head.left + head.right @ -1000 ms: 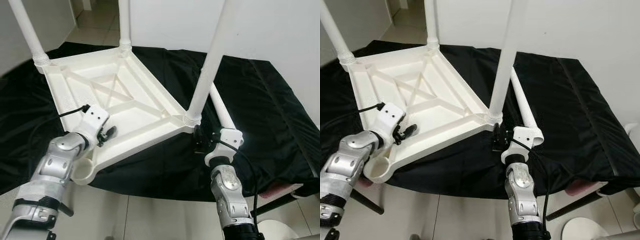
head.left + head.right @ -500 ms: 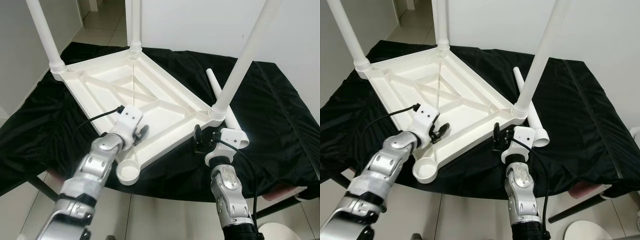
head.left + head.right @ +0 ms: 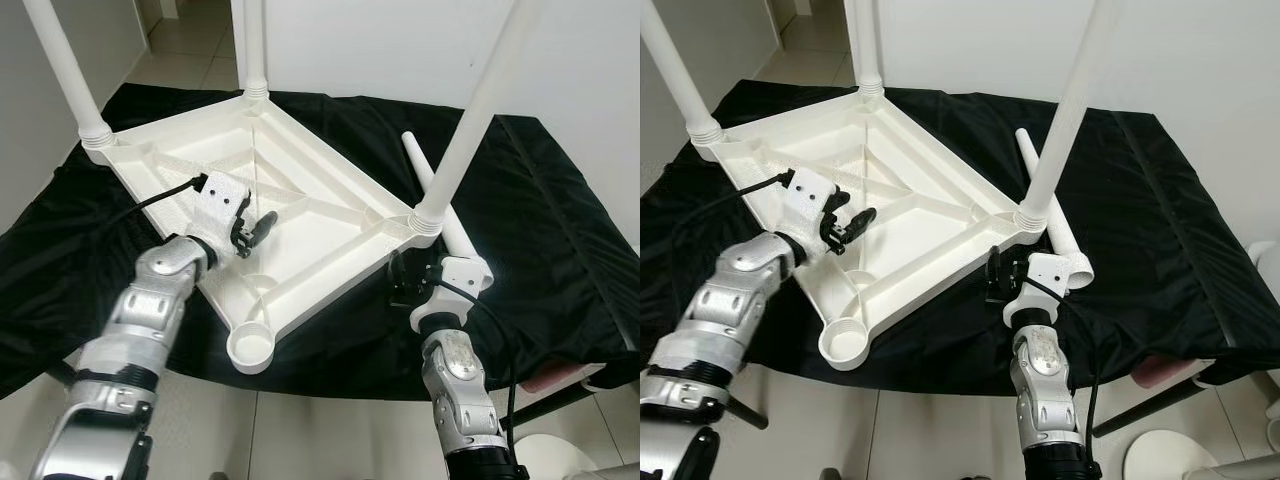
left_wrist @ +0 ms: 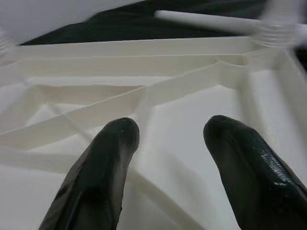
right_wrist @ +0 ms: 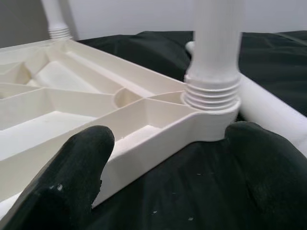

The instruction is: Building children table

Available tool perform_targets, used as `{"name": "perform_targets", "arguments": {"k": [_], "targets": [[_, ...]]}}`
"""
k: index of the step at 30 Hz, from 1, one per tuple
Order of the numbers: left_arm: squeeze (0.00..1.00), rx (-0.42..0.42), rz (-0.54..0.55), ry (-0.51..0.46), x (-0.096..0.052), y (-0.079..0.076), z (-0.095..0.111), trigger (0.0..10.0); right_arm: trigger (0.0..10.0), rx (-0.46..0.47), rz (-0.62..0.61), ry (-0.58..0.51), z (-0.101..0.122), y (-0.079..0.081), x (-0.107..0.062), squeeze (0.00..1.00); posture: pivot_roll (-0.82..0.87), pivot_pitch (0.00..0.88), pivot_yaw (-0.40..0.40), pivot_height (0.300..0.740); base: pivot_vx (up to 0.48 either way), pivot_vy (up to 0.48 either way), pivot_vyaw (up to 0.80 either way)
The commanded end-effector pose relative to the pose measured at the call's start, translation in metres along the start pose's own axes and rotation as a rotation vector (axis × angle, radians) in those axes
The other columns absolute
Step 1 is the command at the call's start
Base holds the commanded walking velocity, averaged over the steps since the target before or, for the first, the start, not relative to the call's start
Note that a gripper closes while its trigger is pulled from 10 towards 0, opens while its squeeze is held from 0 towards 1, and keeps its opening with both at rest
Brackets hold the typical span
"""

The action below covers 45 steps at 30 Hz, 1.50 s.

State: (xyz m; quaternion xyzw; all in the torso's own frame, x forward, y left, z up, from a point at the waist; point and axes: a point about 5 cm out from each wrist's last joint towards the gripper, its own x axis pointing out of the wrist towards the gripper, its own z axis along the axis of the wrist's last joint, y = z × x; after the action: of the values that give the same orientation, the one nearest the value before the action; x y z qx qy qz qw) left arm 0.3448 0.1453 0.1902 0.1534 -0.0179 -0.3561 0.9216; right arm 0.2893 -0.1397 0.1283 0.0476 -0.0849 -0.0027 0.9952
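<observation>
Right gripper (image 3: 996, 276) sits near the worktop's front edge, fingers spread wide, gripping nothing, just short of the tabletop's (image 3: 330, 215) right corner where a leg (image 3: 470, 120) is screwed in. Inverted white tabletop lies on the black cloth (image 3: 540, 230). Left gripper (image 3: 258, 226) is over its ribbed underside, fingers apart, empty. Loose leg (image 3: 1045, 205) lies beyond the right corner.

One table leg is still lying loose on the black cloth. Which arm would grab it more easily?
Probably the right. The right gripper sits open at the table's right corner, with the loose leg lying just beside it. The left gripper hovers open over the upturned tabletop, farther away.
</observation>
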Motion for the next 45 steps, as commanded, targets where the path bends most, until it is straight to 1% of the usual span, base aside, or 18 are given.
{"name": "perform_targets", "arguments": {"k": [1,2,3,4,5,6,8,12,15,18,19,20,22,24,31,33,40,45], "targets": [[0.94,0.013,-0.149,-0.011,-0.002,-0.013,-0.001,10.0,10.0,0.0,0.003,0.02,-0.005,-0.003,-0.003,0.0,0.03,0.063,-0.014,0.74,0.0,0.0,0.0],[0.94,0.013,-0.149,-0.011,-0.002,-0.013,-0.001,10.0,10.0,0.0,0.003,0.02,-0.005,-0.003,-0.003,0.0,0.03,0.063,-0.014,0.74,0.0,0.0,0.0],[1.0,-0.014,-0.232,-0.02,-0.007,-0.017,0.0,10.0,10.0,-0.003,0.006,0.022,-0.006,-0.004,-0.004,0.0,0.03,0.06,-0.014,0.74,0.0,0.0,0.0],[1.0,-0.008,-0.335,-0.001,-0.013,-0.022,0.0,10.0,10.0,-0.008,0.01,0.024,-0.006,-0.005,-0.004,0.0,0.03,0.056,-0.014,0.74,0.0,0.0,0.0],[1.0,-0.008,-0.335,-0.001,-0.013,-0.022,0.0,10.0,10.0,-0.008,0.01,0.024,-0.006,-0.005,-0.004,0.0,0.03,0.056,-0.014,0.74,0.0,0.0,0.0],[1.0,-0.005,-0.404,0.015,-0.018,-0.025,-0.001,10.0,10.0,-0.012,0.013,0.026,-0.007,-0.006,-0.005,0.0,0.03,0.056,-0.014,0.74,0.0,0.0,0.0],[1.0,0.04,-0.492,0.075,-0.024,-0.027,-0.008,10.0,10.0,-0.02,0.018,0.029,-0.008,-0.008,-0.006,0.0,0.03,0.048,-0.012,0.74,0.0,0.0,0.0],[1.0,0.075,-0.543,0.118,-0.028,-0.025,-0.013,10.0,10.0,-0.026,0.023,0.03,-0.008,-0.01,-0.006,0.0,0.02,0.046,-0.011,0.74,0.0,0.0,0.0],[1.0,0.145,-0.542,0.141,-0.03,-0.017,-0.015,10.0,10.0,-0.034,0.026,0.031,-0.008,-0.012,-0.008,0.0,0.02,0.039,-0.009,0.74,0.0,0.0,0.0],[1.0,0.145,-0.542,0.141,-0.03,-0.017,-0.015,10.0,10.0,-0.034,0.026,0.031,-0.008,-0.012,-0.008,0.0,0.02,0.039,-0.009,0.74,0.0,0.0,0.0],[0.0,0.171,-0.531,0.151,-0.03,-0.013,-0.016,10.0,10.0,-0.037,0.026,0.031,-0.008,-0.012,-0.008,0.0,0.02,0.038,-0.009,0.74,0.0,0.0,0.0],[0.0,0.171,-0.531,0.151,-0.03,-0.013,-0.016,10.0,10.0,-0.037,0.026,0.031,-0.008,-0.012,-0.008,0.0,0.02,0.038,-0.009,0.74,0.0,0.0,0.0],[0.0,0.216,-0.492,0.194,-0.029,0.002,-0.018,10.0,10.0,-0.041,0.03,0.031,-0.008,-0.013,-0.008,0.0,0.01,0.032,-0.01,0.74,0.0,0.0,0.0],[0.0,0.216,-0.492,0.194,-0.029,0.002,-0.018,10.0,10.0,-0.041,0.03,0.031,-0.008,-0.013,-0.008,0.0,0.01,0.032,-0.01,0.74,0.0,0.0,0.0],[0.0,0.234,-0.458,0.255,-0.032,0.022,-0.02,10.0,10.0,-0.047,0.04,0.03,-0.008,-0.012,-0.007,0.0,0.0,0.028,-0.008,0.74,0.0,0.0,0.0],[0.0,0.279,-0.444,0.292,-0.033,0.029,-0.023,10.0,10.0,-0.05,0.044,0.03,-0.008,-0.012,-0.008,0.0,0.0,0.029,-0.006,0.74,0.0,0.0,0.0],[0.0,0.342,-0.453,0.323,-0.03,0.029,-0.029,10.0,10.0,-0.05,0.046,0.03,-0.008,-0.011,-0.008,0.0,0.0,0.032,-0.005,0.74,0.0,0.0,0.0],[0.0,0.409,-0.465,0.34,-0.017,0.027,-0.026,10.0,10.0,-0.049,0.05,0.026,-0.007,-0.009,-0.007,0.0,0.0,0.037,-0.003,0.74,0.0,0.0,0.0]]}}
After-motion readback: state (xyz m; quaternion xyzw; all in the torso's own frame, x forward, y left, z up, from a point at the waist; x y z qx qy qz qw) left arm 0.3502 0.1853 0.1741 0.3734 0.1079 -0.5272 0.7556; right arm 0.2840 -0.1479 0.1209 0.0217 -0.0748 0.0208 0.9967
